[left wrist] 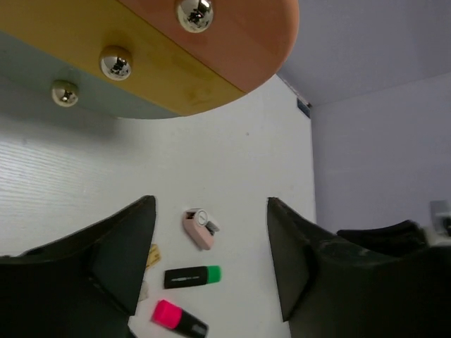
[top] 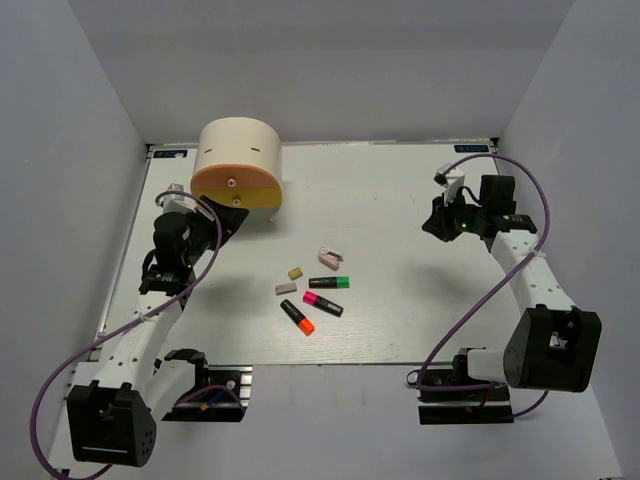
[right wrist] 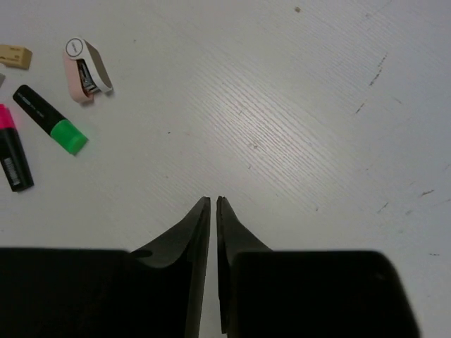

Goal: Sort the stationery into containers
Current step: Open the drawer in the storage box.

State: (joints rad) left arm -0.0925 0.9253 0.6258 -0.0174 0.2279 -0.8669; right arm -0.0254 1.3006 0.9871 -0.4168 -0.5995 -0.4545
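The cream drum container (top: 237,150) stands at the back left, its orange and yellow drawer fronts (top: 235,186) facing the middle. Their round knobs (left wrist: 115,62) show close above in the left wrist view. My left gripper (top: 218,214) hovers just in front of the drawers, open and empty (left wrist: 211,202). In the middle of the table lie the green-capped highlighter (top: 329,283), the pink-capped one (top: 322,303), the orange-capped one (top: 297,316), two small eraser blocks (top: 295,271) (top: 286,288) and the pink-white piece (top: 330,258). My right gripper (top: 439,216) hangs far right of them, shut on nothing (right wrist: 213,201).
White walls enclose the table on the left, back and right. In the right wrist view the pink-white piece (right wrist: 86,68), green highlighter (right wrist: 51,120) and an eraser (right wrist: 15,56) lie far left of the fingers. Bare white tabletop (right wrist: 296,127) lies below the right gripper.
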